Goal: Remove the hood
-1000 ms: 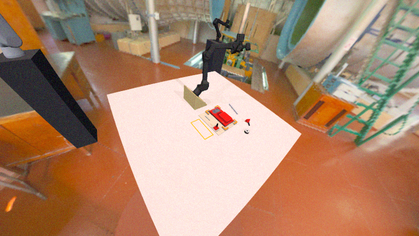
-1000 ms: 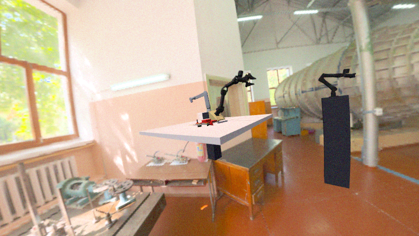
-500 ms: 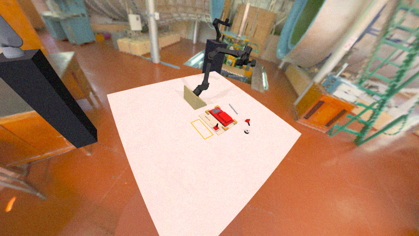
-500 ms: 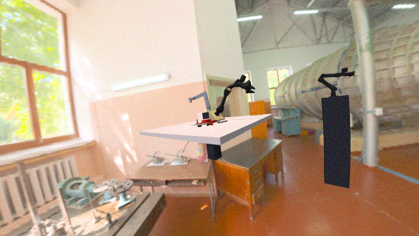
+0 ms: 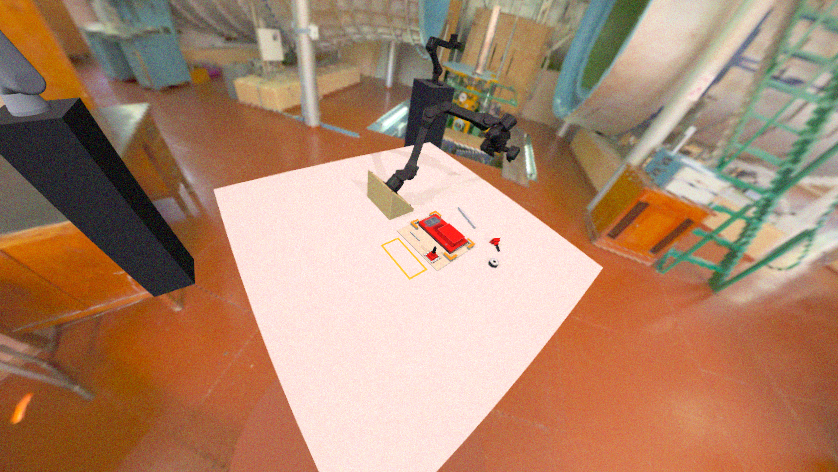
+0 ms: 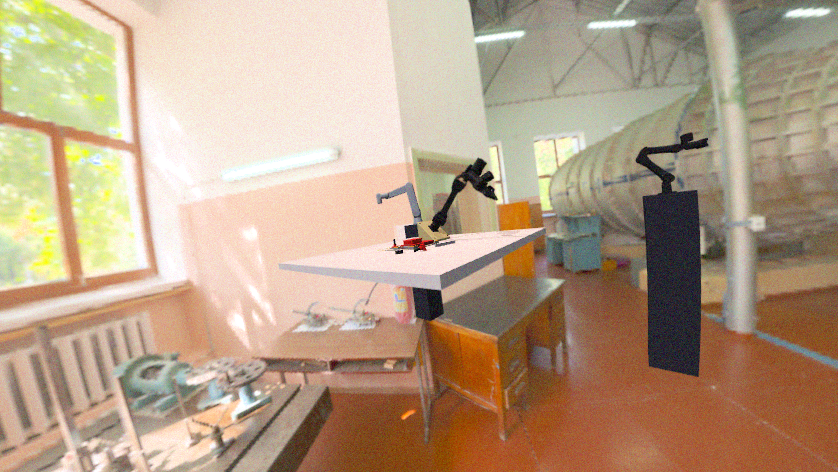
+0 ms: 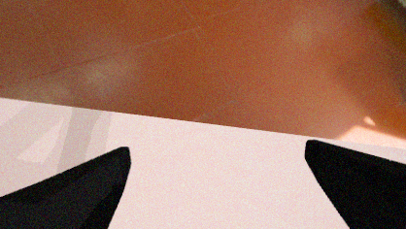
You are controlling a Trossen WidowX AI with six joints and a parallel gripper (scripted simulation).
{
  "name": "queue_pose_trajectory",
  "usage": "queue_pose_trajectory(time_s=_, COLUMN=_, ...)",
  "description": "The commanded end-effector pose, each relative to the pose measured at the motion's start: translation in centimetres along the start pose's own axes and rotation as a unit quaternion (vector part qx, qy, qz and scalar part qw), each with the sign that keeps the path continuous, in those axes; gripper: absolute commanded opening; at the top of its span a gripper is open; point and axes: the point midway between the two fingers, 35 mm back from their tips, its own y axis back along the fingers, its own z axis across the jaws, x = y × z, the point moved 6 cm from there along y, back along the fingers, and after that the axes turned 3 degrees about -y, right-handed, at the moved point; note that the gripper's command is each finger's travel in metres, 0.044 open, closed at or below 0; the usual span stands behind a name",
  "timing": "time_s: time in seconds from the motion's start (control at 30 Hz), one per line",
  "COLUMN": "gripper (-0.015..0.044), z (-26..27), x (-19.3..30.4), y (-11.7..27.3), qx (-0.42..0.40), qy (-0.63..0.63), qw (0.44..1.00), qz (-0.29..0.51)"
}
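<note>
We see the table (image 5: 375,363) as a pale pink slab, matt and smooth, with a faint grain and no glare. The toy car (image 5: 443,231) looks like glossy red plastic, its hood (image 5: 452,236) the same bright shell; it sits on a tan board (image 5: 419,242) that reads as matt wood or card. The marked area (image 5: 403,257) is a flat yellow outline, like paint or tape. The arm (image 5: 463,117) is dark, matt, plastic-looking, and the gripper (image 7: 218,189) shows 2 black fingers with a dull, unreflective finish. Beyond the table edge, the floor (image 7: 204,63) is reddish-brown, smooth, with a soft sheen.
</note>
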Motion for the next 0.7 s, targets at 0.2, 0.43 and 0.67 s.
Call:
queue_pose_trajectory(time_s=0.2, gripper=0.044, z=-6.5, x=8.4, y=-0.3, qx=0.067, qy=-0.133, qw=0.982, qz=0.116)
queue_pose_trajectory(time_s=0.43, gripper=0.044, z=-10.0, x=14.4, y=1.2, qx=0.109, qy=-0.228, qw=0.95, qz=0.183)
queue_pose_trajectory(time_s=0.67, gripper=0.044, z=-12.7, x=20.4, y=3.9, qx=0.146, qy=-0.331, qw=0.901, qz=0.239)
